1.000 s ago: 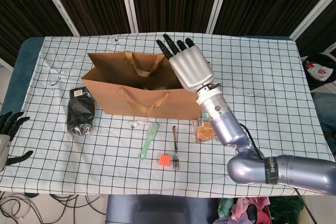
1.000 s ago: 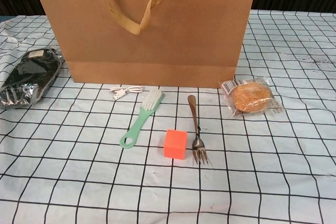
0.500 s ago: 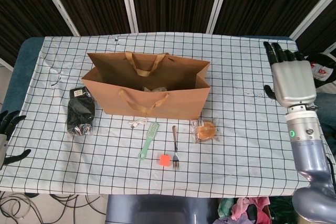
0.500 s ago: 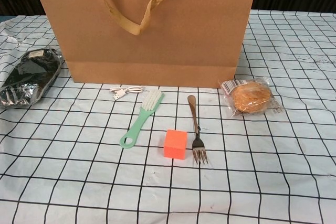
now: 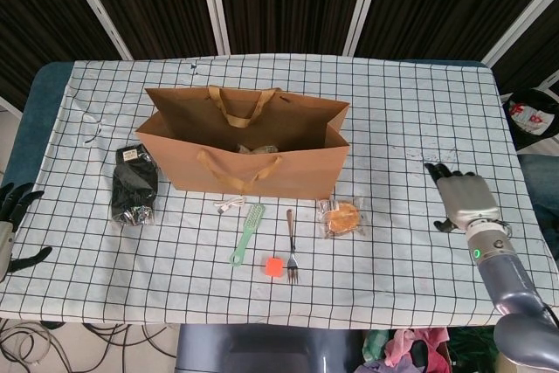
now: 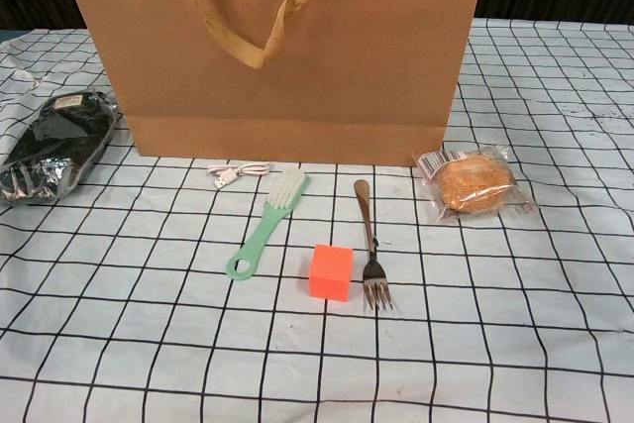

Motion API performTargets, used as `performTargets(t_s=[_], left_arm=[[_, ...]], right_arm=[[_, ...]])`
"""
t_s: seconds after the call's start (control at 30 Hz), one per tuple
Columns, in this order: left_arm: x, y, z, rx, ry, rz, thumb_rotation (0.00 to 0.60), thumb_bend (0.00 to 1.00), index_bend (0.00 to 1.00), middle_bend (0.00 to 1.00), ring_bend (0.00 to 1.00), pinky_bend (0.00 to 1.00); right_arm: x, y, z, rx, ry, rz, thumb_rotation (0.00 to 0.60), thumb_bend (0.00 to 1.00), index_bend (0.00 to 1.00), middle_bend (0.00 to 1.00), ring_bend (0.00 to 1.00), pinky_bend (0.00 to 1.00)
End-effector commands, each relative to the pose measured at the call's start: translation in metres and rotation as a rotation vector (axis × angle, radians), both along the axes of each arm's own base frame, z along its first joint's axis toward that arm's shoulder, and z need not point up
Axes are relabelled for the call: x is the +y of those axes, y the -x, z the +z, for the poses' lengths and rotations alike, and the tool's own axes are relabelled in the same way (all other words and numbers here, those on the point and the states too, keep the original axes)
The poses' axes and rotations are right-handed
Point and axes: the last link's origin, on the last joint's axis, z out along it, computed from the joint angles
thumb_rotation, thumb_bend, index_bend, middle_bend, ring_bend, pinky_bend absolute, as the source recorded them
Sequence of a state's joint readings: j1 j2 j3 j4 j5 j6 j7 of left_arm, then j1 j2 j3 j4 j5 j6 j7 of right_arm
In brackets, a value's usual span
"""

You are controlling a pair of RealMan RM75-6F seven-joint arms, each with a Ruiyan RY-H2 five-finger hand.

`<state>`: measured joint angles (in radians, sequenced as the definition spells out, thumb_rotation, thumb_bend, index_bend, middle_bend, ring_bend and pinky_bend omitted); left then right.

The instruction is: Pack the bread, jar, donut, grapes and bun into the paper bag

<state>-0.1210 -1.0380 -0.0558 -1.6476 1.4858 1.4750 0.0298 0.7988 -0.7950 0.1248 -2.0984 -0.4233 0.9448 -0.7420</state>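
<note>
The brown paper bag (image 5: 253, 172) stands open at the table's middle, and something lies inside it, too dim to name. It fills the top of the chest view as the same paper bag (image 6: 287, 47). A wrapped bun (image 5: 341, 217) lies on the cloth just in front of the bag's right corner, also visible as the bun (image 6: 475, 185) in the chest view. My right hand (image 5: 461, 200) hovers low at the table's right side, fingers apart, holding nothing. At the far left edge my left hand (image 5: 13, 220) rests open and empty, off the table.
A dark foil packet (image 5: 135, 185) lies left of the bag. In front of the bag lie a white cable (image 5: 229, 205), a green brush (image 5: 248, 233), a fork (image 5: 292, 246) and an orange cube (image 5: 275, 266). The checked cloth table (image 5: 419, 111) reaches to the right edge.
My right hand was over the bag's right end a second ago, swung out to the far right, and has now dropped low near the right table edge. The left hand has barely moved.
</note>
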Motion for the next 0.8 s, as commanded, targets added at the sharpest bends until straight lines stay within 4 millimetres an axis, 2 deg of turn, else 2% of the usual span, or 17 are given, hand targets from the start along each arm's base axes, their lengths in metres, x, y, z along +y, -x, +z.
performTargets(t_s=[0.03, 0.13, 0.37, 0.57, 0.8], left_arm=[[0.000, 0.000, 0.000, 0.001, -0.002, 0.001, 0.600, 0.10, 0.18, 0.09, 0.03, 0.08], [0.000, 0.000, 0.001, 0.000, -0.009, 0.002, 0.600, 0.10, 0.18, 0.09, 0.03, 0.08], [0.001, 0.002, 0.003, 0.005, -0.027, 0.008, 0.600, 0.10, 0.18, 0.09, 0.03, 0.08], [0.001, 0.002, 0.004, 0.003, -0.027, 0.016, 0.600, 0.10, 0.18, 0.09, 0.03, 0.08], [0.001, 0.003, 0.003, 0.006, -0.022, 0.028, 0.600, 0.10, 0.18, 0.09, 0.03, 0.08]], right_arm=[[0.005, 0.004, -0.037, -0.062, -0.083, 0.014, 0.600, 0.17, 0.03, 0.07, 0.19, 0.22], [0.005, -0.001, -0.066, -0.107, -0.108, 0.068, 0.600, 0.17, 0.03, 0.07, 0.19, 0.22], [0.004, -0.010, -0.115, -0.181, -0.143, 0.107, 0.600, 0.17, 0.03, 0.06, 0.18, 0.21], [-0.002, -0.018, -0.139, -0.149, -0.139, 0.154, 0.600, 0.17, 0.03, 0.06, 0.16, 0.20], [-0.004, -0.022, -0.155, -0.135, -0.135, 0.170, 0.600, 0.17, 0.03, 0.06, 0.15, 0.20]])
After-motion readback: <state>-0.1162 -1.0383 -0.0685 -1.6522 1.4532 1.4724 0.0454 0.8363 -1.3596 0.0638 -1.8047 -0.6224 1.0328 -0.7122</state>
